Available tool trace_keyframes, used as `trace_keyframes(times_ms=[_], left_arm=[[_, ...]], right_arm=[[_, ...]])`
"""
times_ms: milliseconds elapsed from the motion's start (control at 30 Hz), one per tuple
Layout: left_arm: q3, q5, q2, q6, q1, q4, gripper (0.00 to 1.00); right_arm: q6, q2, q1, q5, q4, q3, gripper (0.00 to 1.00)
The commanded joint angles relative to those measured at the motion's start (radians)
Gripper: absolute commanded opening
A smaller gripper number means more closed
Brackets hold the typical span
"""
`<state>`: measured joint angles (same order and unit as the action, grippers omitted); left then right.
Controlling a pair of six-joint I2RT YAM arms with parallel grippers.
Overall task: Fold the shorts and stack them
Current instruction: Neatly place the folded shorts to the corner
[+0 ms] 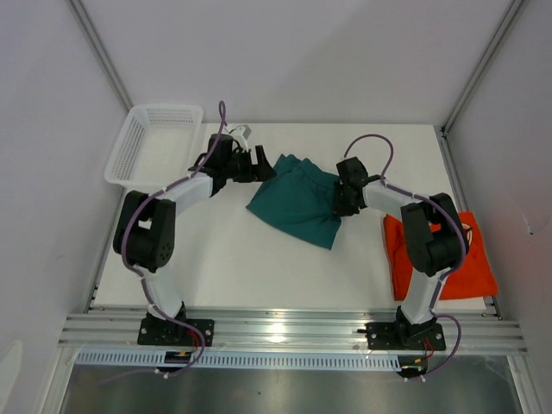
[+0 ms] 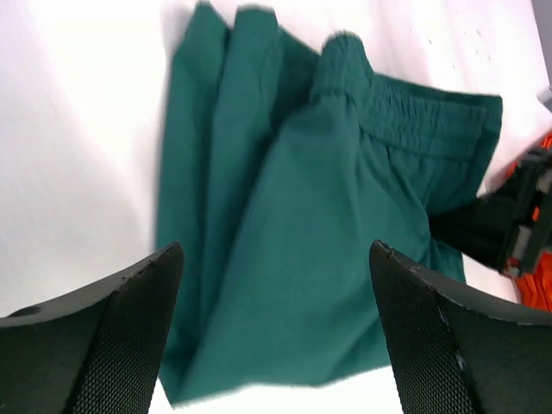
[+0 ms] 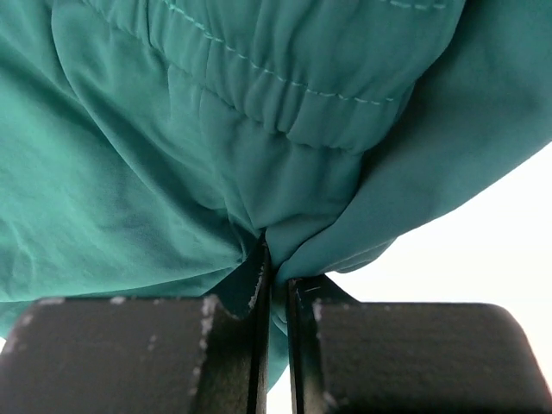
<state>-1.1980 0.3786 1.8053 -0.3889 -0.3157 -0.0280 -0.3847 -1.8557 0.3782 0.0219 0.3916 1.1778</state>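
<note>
Tabletop (image 1: pixel 241 259) scene, shown from overhead and from both wrists. Teal shorts (image 1: pixel 297 203) lie crumpled near the middle of the tabletop, between the two arms, with the elastic waistband (image 2: pixel 414 116) turned toward the right arm. Right fingers (image 3: pixel 129 354) are pressed together on a fold of the teal fabric just below the gathered waistband, pinching it; the cloth bunches into the narrow slit between them. In the overhead view this grip sits at the right edge of the garment. Left fingers (image 2: pixel 112 328) are spread wide over the opposite, far-left corner of the teal shorts. The fabric shows in the gap between them and nothing is clasped; whether they touch the cloth cannot be told. Orange shorts (image 1: pixel 470 267) lie flat at the right edge of the tabletop, partly hidden beneath the right arm and well apart from the teal pair. White mesh basket (image 1: pixel 155 142) stands at the far left corner, just beside the left arm.
</note>
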Motion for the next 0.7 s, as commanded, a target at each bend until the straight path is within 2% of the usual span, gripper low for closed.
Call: trace_keyframes(times_ms=[0, 133, 267, 400, 500, 633, 667], left_arm=[[-0.162, 0.097, 0.093, 0.077, 0.021, -0.014, 0.89], [-0.247, 0.091, 0.213, 0.078, 0.021, 0.033, 0.86], [-0.239, 0.153, 0.247, 0.081, 0.014, 0.005, 0.79], [-0.244, 0.143, 0.264, 0.119, -0.009, 0.020, 0.74], [-0.233, 0.157, 0.272, 0.113, -0.016, 0.043, 0.64], [-0.218, 0.172, 0.266, 0.104, -0.025, 0.034, 0.45], [-0.215, 0.171, 0.264, 0.101, -0.028, 0.033, 0.43]], right_arm=[[0.073, -0.057, -0.024, 0.001, 0.036, 0.022, 0.07], [0.081, -0.077, -0.035, -0.010, 0.036, 0.042, 0.07], [0.081, -0.092, -0.042, -0.040, 0.038, 0.071, 0.07], [0.078, -0.117, -0.053, -0.066, 0.036, 0.094, 0.06], [0.076, -0.122, -0.056, -0.077, 0.032, 0.100, 0.06], [0.073, -0.129, -0.061, -0.082, 0.030, 0.106, 0.06], [0.072, -0.129, -0.064, -0.088, 0.029, 0.106, 0.06]])
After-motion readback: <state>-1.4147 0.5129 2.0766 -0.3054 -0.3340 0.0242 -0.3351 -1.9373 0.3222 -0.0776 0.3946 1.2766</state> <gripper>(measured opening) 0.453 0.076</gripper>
